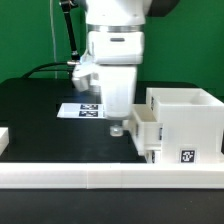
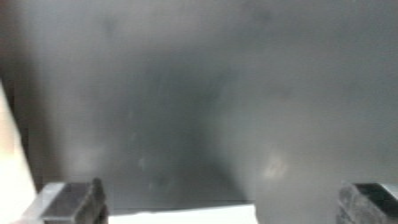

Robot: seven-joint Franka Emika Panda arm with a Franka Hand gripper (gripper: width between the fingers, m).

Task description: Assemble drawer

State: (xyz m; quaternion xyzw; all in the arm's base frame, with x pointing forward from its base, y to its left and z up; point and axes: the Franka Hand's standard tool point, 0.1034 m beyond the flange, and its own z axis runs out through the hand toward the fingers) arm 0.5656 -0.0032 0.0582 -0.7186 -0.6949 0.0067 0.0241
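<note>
The white cube-like drawer housing stands at the exterior view's right, with a black-and-white tag low on its front. A small white tray sticks out of the housing's side towards the exterior view's left. My gripper hangs just beside that tray, fingertips close to the black table. In the wrist view my gripper is open, its fingers wide apart and nothing between them. Below them I see dark table and a blurred white patch.
The marker board lies on the table behind my gripper. A long low white rail runs along the front edge. A white part, cut off by the frame, sits at the exterior view's left edge.
</note>
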